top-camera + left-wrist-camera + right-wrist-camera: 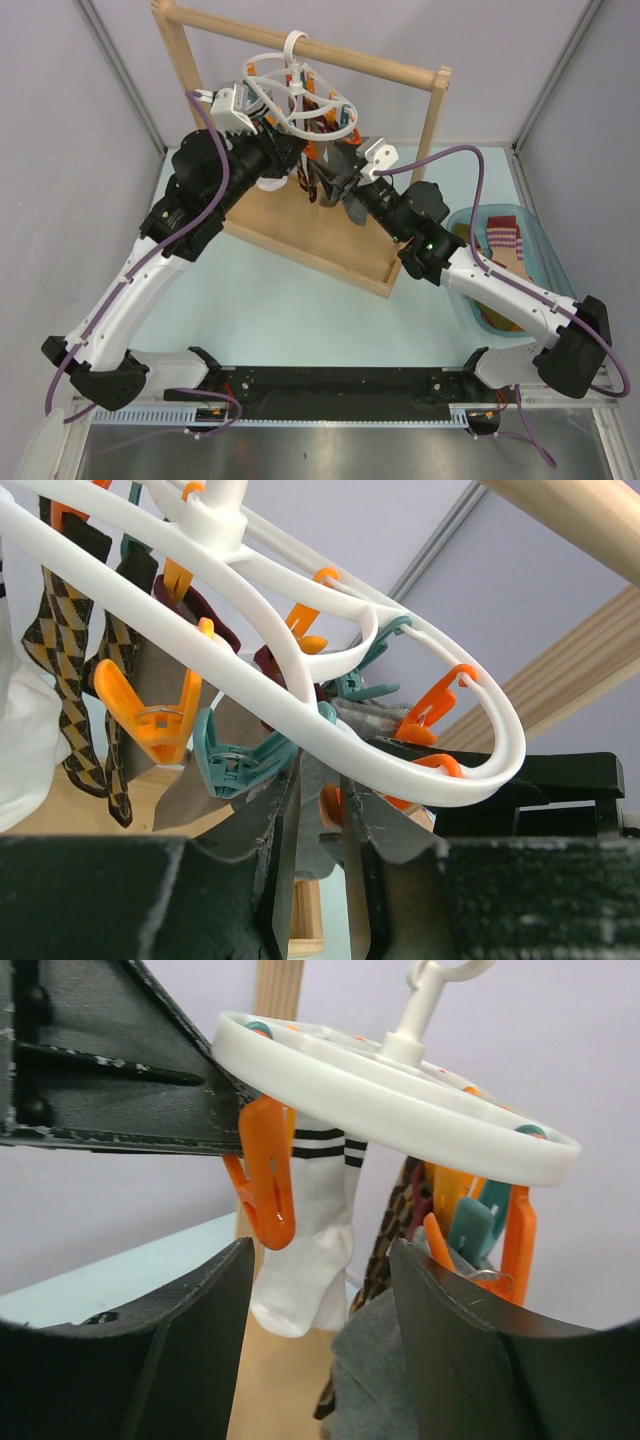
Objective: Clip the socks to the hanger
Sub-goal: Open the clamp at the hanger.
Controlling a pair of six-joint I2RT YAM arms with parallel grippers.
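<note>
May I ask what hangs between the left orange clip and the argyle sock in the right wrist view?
A white sock with dark stripes, flanked by the orange clip and argyle sock, as the right wrist view shows.

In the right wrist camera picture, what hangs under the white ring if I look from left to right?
First the orange clip → white sock with dark stripes → brown argyle sock → teal clip → second orange clip. The grey sock low down overlaps others, so I skip it.
</note>
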